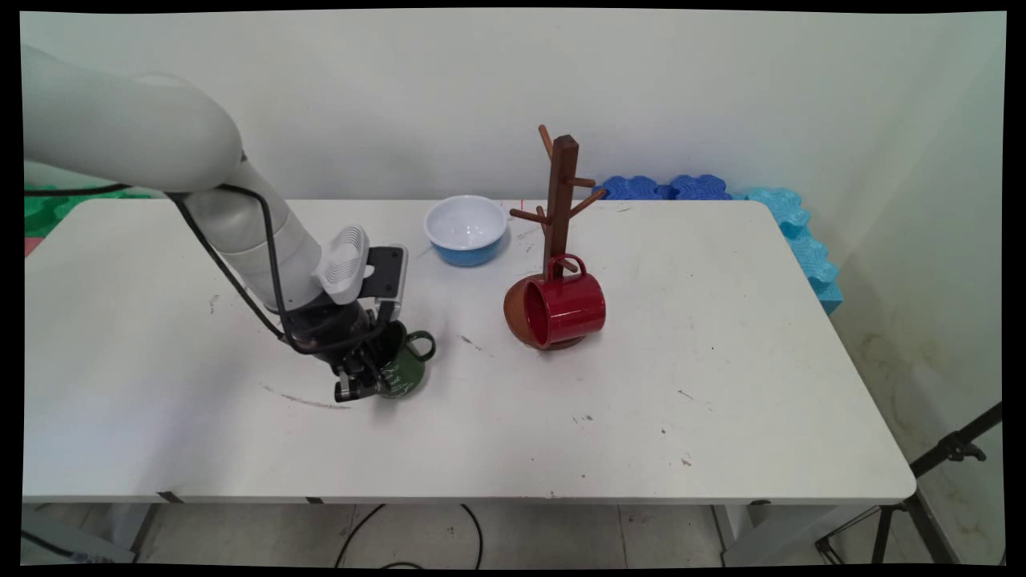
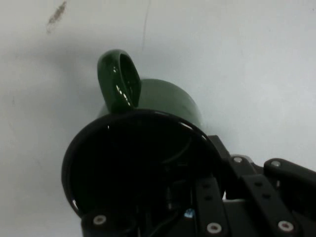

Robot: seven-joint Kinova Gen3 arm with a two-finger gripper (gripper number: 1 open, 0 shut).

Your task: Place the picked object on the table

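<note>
A dark green mug (image 1: 407,370) stands on the white table (image 1: 721,385), left of centre, with its handle (image 1: 423,344) turned to the right. My gripper (image 1: 365,383) reaches down over the mug's left rim. One finger is inside the mug and the other is outside, so the jaws close on the wall. In the hand view the green mug (image 2: 168,96) shows its dark opening, and its handle (image 2: 117,81) points away from the camera. The gripper (image 2: 217,163) holds the rim at the lower right.
A brown wooden mug tree (image 1: 561,200) stands at the table's middle, with a red mug (image 1: 565,308) hanging sideways on its lowest peg. A blue-and-white bowl (image 1: 466,228) sits behind and to its left. Blue foam mats (image 1: 721,188) lie past the far right corner.
</note>
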